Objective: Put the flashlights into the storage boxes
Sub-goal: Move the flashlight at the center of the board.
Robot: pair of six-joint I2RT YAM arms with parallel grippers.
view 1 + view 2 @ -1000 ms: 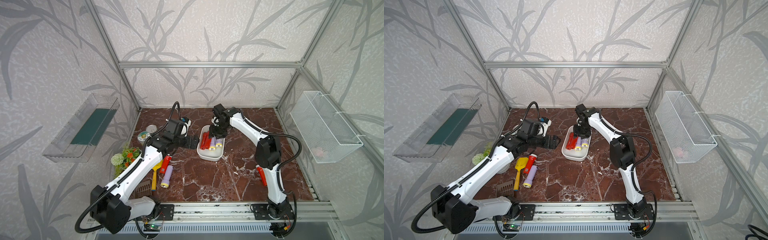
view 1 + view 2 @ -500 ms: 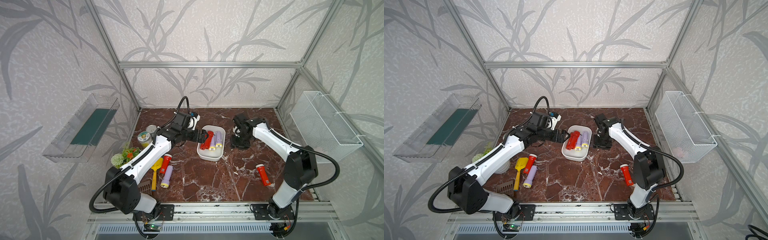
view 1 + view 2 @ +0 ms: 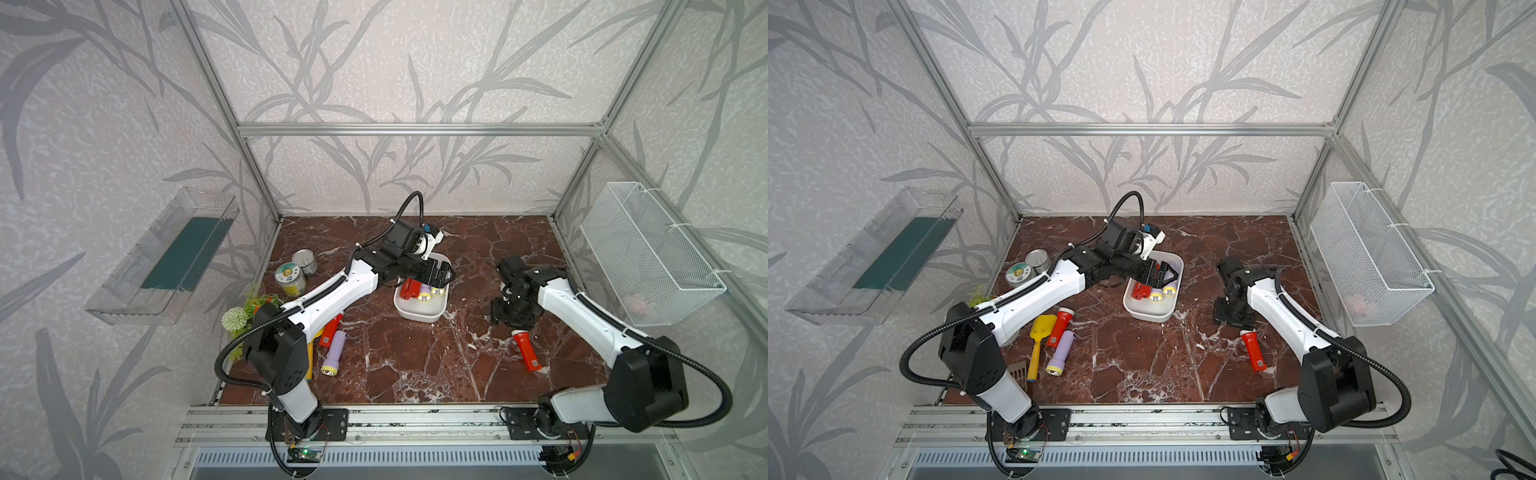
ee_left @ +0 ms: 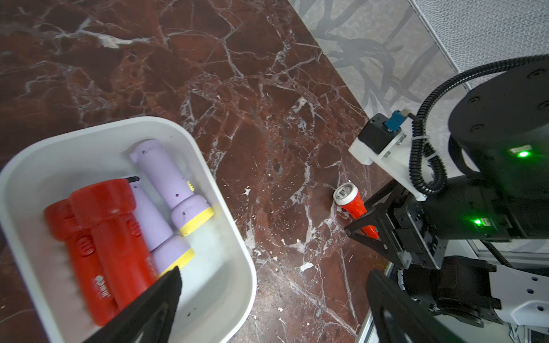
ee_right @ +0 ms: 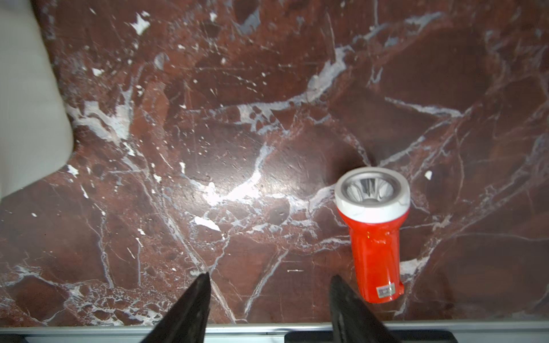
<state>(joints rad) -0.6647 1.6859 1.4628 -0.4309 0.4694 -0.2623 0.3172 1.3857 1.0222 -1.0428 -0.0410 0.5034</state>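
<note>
The white storage box (image 3: 419, 316) (image 3: 1146, 316) (image 4: 225, 208) sits mid-floor. It holds two red flashlights (image 4: 110, 225) (image 3: 409, 289) and two lavender flashlights (image 4: 169, 178) (image 3: 1163, 293). My left gripper (image 3: 441, 274) (image 3: 1162, 272) (image 4: 274, 277) hangs open just above the box, holding nothing. My right gripper (image 3: 513, 316) (image 3: 1233, 318) (image 5: 270, 277) is low over the floor to the right, open and empty. A red flashlight (image 3: 525, 349) (image 3: 1253, 351) (image 5: 374, 237) lies just beside it. Another red flashlight (image 3: 330, 330) (image 3: 1059, 326) and a lavender flashlight (image 3: 334, 353) (image 3: 1061, 351) lie front left.
A yellow-handled spatula (image 3: 1040, 332) lies by the left flashlights. Two cans (image 3: 291, 279) and fake flowers (image 3: 241, 316) stand at the left edge. A clear wall bin (image 3: 166, 257) hangs on the left wall and a wire mesh basket (image 3: 648, 253) on the right wall.
My right arm left the box, swung right and came down beside the red flashlight on the floor, its jaws widening. My left arm reached over the box, open throughout.
</note>
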